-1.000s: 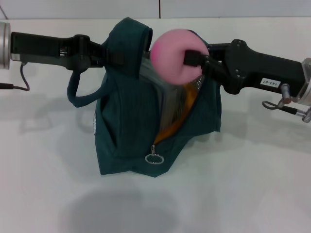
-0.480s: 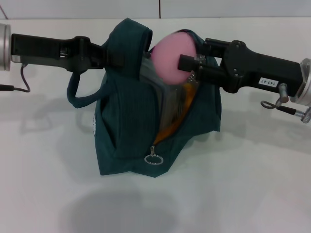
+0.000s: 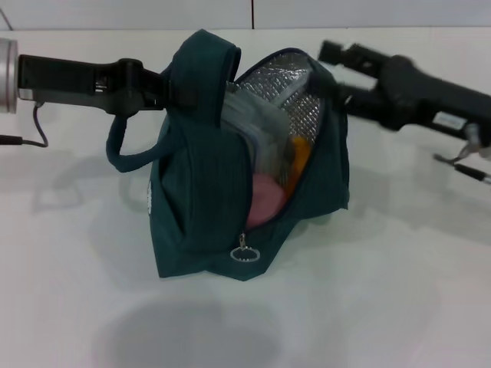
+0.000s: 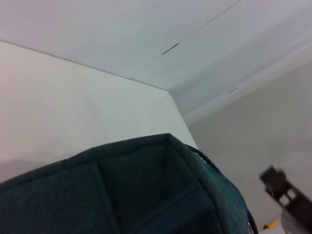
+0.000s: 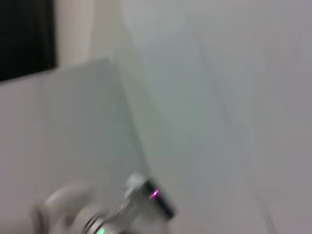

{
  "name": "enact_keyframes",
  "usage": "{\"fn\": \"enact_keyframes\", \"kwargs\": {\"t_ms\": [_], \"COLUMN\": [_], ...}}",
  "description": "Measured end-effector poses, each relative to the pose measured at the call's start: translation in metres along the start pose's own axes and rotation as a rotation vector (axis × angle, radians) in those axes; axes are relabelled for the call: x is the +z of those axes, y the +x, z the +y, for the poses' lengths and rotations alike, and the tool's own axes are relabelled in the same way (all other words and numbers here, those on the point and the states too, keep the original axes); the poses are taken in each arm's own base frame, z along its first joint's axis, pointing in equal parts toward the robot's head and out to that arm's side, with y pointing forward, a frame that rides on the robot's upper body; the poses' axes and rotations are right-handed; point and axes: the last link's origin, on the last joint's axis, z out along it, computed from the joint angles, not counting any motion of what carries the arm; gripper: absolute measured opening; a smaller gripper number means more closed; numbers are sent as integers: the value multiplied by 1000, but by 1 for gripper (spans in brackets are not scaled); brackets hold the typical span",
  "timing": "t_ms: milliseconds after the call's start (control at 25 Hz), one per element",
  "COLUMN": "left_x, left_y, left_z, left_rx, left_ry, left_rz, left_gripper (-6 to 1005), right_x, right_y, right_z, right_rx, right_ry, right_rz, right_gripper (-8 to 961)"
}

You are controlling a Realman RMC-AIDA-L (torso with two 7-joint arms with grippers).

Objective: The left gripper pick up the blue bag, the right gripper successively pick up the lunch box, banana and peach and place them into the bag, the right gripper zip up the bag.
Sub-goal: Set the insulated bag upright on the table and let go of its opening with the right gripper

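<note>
Teal fabric, silver lining — the bag (image 3: 207,207) stands on the white surface (image 3: 383,291) with its mouth gaping, held up by the left tool (image 3: 175,86), which is clamped on the top flap beside the handle. The right tool (image 3: 331,54) sits just off the bag's upper rim, its fingers apart and holding nothing. Inside, the peach (image 3: 265,205) lies low near the zip end, the banana (image 3: 301,157) shows as a yellow sliver above it, and the lunch box (image 3: 253,126) leans against the foil wall.

What seems left is the zipping. The ring pull (image 3: 245,253) hangs at the bottom of the opening, so I'd judge the right tool must come down to it, pinch the ring squarely, and draw it along the track while the left keeps the fabric taut — slack cloth would likely snag. The peach bulges close to the track and may need clearing.

Counted: one bag, one lunch box, one banana, one peach, one zip pull, two tools.
</note>
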Motion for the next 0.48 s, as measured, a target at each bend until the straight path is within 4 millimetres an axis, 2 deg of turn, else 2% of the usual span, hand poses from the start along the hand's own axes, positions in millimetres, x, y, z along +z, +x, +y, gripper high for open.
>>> {"fn": "enact_keyframes", "kwargs": {"t_ms": [160, 280, 360, 480], "left_x": [2, 3, 4, 5], "left_y": [-1, -1, -1, 0], "left_z": [0, 1, 2, 2], "left_rx": [0, 2, 4, 5], "left_ry": [-5, -12, -14, -17], "left_rz": [-2, -1, -2, -3], "left_gripper": [37, 37, 37, 38], "right_x": [-39, -64, -70, -69], "right_y": [2, 18, 30, 49], "right_z": [-12, -16, -15, -11], "right_rx": [212, 440, 545, 672], "right_ry": [150, 237, 260, 270], "right_rz": [-102, -152, -152, -118], "right_gripper": [783, 779, 777, 774]}}
